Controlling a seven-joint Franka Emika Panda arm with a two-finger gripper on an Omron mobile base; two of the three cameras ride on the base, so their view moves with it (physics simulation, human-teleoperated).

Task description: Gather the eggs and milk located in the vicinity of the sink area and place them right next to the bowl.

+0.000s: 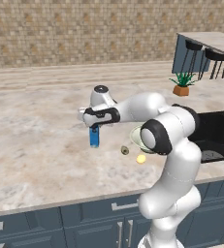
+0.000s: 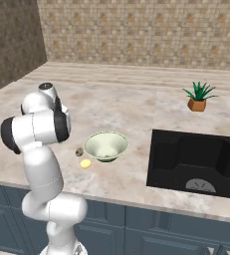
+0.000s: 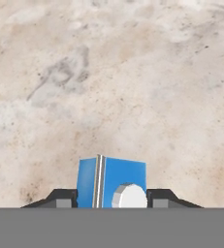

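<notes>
Blue milk [image 3: 111, 181] clamped between fingers [image 3: 60, 199], base cropped, bowl [image 1: 138, 137] half behind arm

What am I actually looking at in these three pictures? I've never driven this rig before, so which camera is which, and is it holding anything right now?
The machine is a white robot arm on a base that drives, in a rendered kitchen. Two cameras ride on the base behind the arm, one to its left and one to its right. The third sits on the hand and looks along the gripper.

The gripper is closed on the blue milk carton, which hangs above the marble counter. In the hand view the carton sits between the two dark fingertips.

On the counter are a pale green bowl, a small yellow egg beside it, and a dark round lump. To the right are the black sink and a potted plant.
</notes>
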